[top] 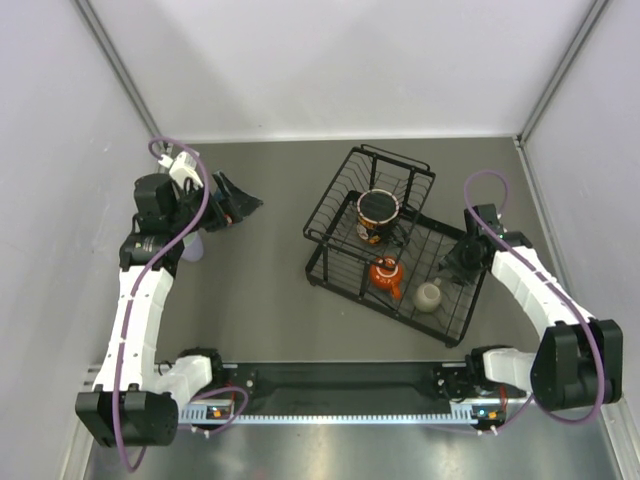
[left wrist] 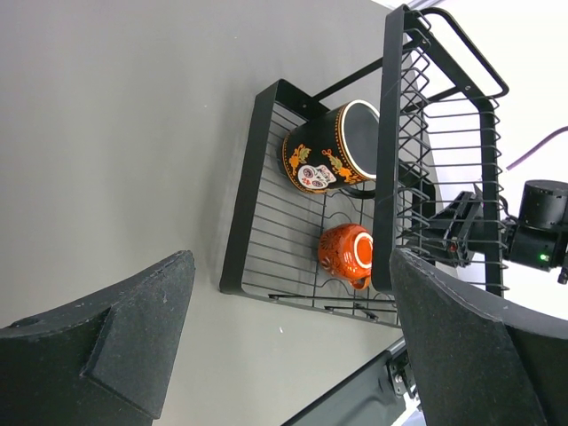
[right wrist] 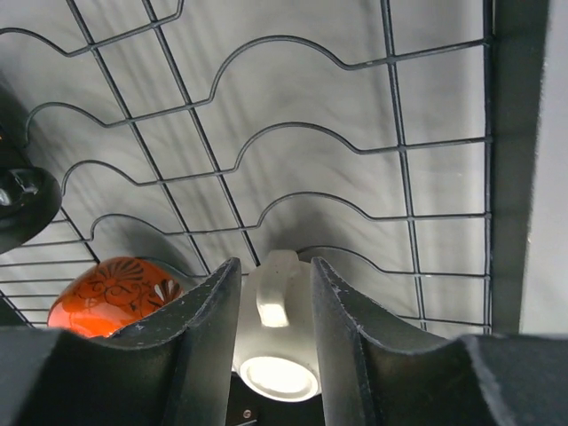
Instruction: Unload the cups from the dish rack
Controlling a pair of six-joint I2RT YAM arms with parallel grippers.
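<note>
Three cups sit in the dish rack [top: 455, 325]: small beige mug [right wrist: 275, 373], small orange cup [right wrist: 111, 297], large patterned mug [left wrist: 333, 151]

Right gripper [right wrist: 273, 271]: down inside the rack's lower tier, one finger on each side of the beige mug's handle. The mug's handle lies along the gap between the fingers, pointing toward the wrist. Jaws are part open and still closing. The pads are not yet pressing the handle, so I log a closing grip, not a firm one.

Why this pose: having the handle in line with the gap lets the fingers pinch it from both sides.

Orange cup: just outside one finger of the right gripper. Patterned mug: farther off, beyond the orange cup, by the raised tier. Judgement: the lift should go straight up, since a sideways drag would knock the orange cup or catch a wire.

Left gripper [left wrist: 291, 257]: jaws wide apart, nothing between them, facing the rack, which lies well ahead of it. Judged to be parked there to leave the right arm room.

Step in hand: taking out the beige mug; the other two are not yet touched
</note>
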